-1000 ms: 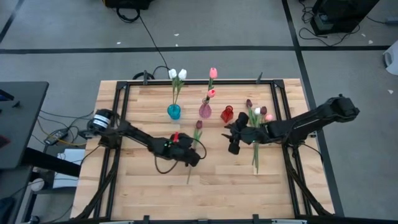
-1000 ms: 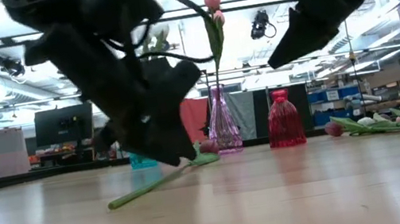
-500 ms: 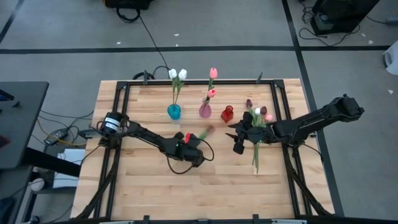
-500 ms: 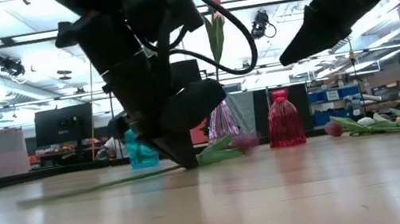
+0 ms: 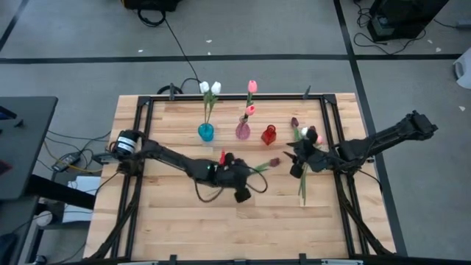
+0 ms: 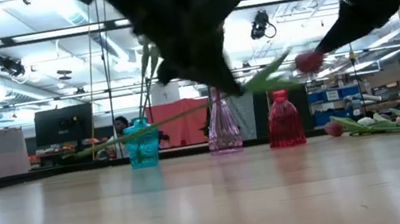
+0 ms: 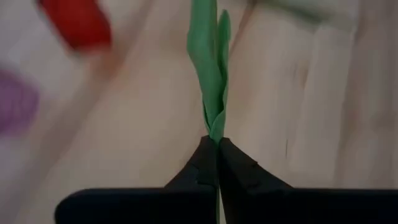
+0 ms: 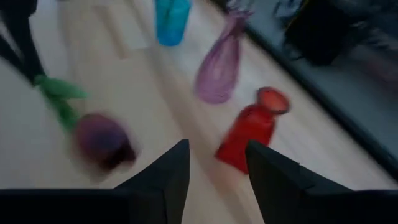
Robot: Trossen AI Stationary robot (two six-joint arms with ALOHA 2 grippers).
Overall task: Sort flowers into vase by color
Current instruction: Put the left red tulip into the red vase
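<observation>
Your left gripper [image 7: 217, 144] is clamped on the green stem of the dark red artificial tulip [image 5: 274, 160], held off the table. The right gripper [image 8: 214, 163] hangs empty, fingers apart. Probably aim the stem steadily toward the small red glass vase [image 5: 269, 135].

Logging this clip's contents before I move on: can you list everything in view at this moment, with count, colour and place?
Blue vase: one, teal, far side of table, holding two white tulips.
Purple vase: one, beside the blue, holding two pink tulips.
Red vase: one, right of the purple, no flowers in it.
Dark red tulip: one, lifted off the table, stem clamped in left gripper.
Loose flowers: small pile, white, pink and dark red, lying on table near right gripper.
Table: one, light wood.
Left gripper: mid-table, shut on the tulip stem.
Right gripper: open, beside the pile.
</observation>
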